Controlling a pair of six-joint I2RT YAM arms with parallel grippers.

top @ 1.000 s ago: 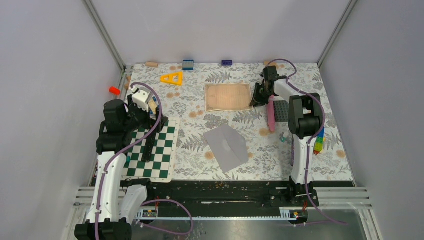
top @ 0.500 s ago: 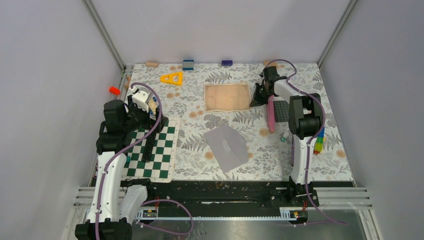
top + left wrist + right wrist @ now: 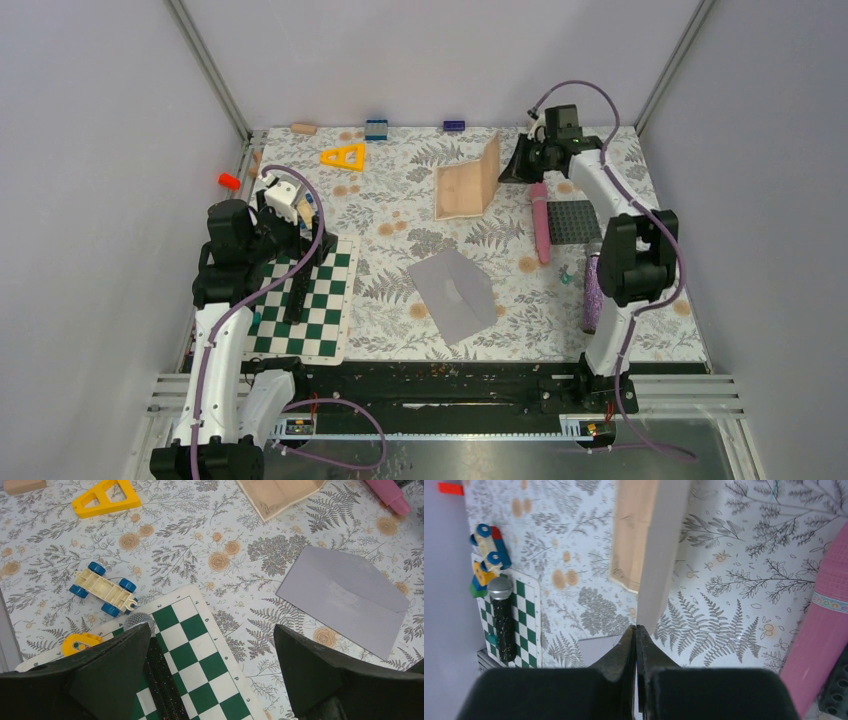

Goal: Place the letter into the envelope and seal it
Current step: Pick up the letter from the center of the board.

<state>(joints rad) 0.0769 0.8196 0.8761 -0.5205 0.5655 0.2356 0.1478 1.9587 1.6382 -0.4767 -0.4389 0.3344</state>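
Pinching letter (image 3: 465,185) corner: right fingers (image 3: 626,647) closed on it, wrist view only | left fingers (image 3: 112,667) spread, empty

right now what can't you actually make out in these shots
- Writing on the letter: too small in the top view, and the sheet is nearly edge-on in the right wrist view.
- Rest of the letter, left wrist view: cut off by the top edge.
- Envelope, right wrist view: mostly behind the right fingers.
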